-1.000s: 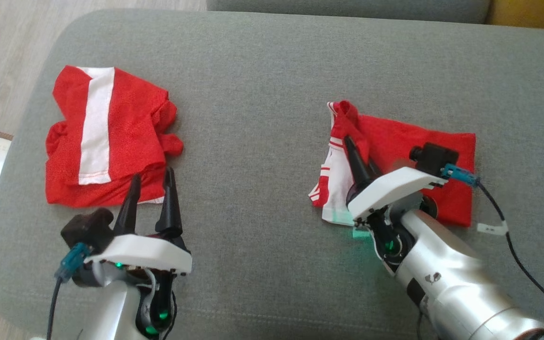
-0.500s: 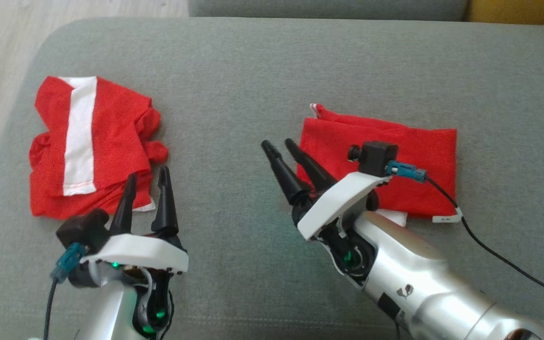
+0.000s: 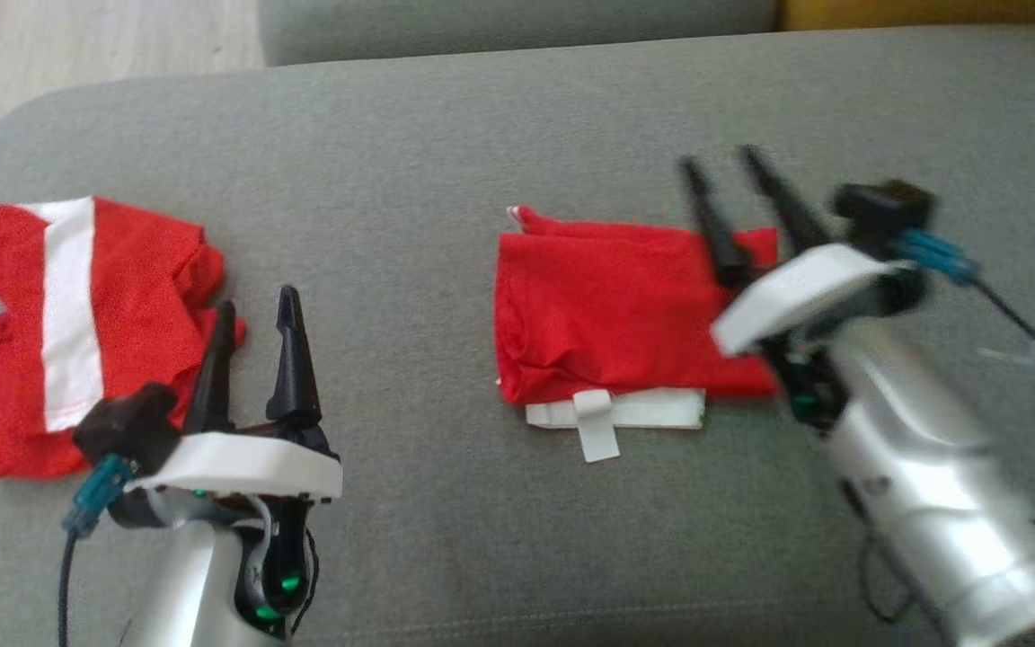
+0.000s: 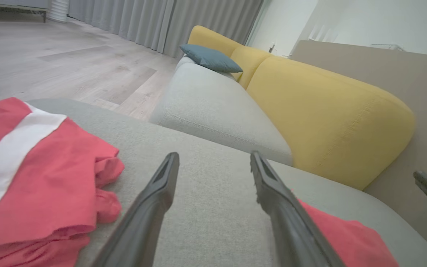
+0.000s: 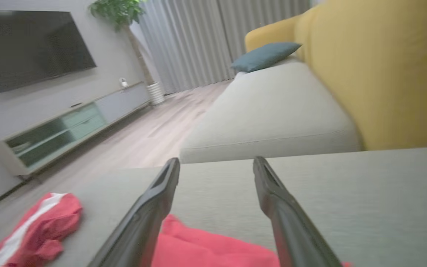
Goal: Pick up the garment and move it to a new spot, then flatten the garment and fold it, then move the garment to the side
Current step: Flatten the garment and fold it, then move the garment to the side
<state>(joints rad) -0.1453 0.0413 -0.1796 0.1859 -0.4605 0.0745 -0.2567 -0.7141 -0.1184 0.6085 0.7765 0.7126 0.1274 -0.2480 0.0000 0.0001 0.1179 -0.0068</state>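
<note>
Red folded garment lies lengthwise left to right on a grey cushion, its right edge beneath the right pincer, spread and empty.

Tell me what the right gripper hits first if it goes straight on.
Nothing near: the open right gripper points past the folded garment over bare cushion. Beyond, it would probably meet the pale sofa seat; depth unclear.

No readable text, brand or number anywhere right now. The white tag pokes out at the near edge of the folded red garment, and any print on it is too small to tell.
</note>
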